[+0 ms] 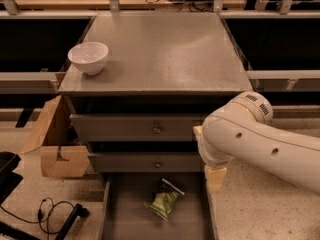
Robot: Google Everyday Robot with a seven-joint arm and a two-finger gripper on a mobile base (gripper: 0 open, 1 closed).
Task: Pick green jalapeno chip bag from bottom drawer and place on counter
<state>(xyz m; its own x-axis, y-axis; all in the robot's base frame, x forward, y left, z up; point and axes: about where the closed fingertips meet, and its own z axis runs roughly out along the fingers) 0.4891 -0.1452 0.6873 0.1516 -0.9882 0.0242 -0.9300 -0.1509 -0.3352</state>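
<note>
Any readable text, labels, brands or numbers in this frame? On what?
None can be read.
The green jalapeno chip bag in the bottom drawer: dark print, too blurred to read.
The gripper, above the drawer's right wall, and the white bowl on the counter: no markings visible.

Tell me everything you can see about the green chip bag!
The green jalapeno chip bag is small, crinkled and shiny like foil, light green with darker print and a black-and-white seam at its upper end. It lies flat and slanted on the grey floor of the bottom drawer, near the middle, touching only that floor. The end effector hangs beside the drawer's right wall, apart from the bag.
</note>
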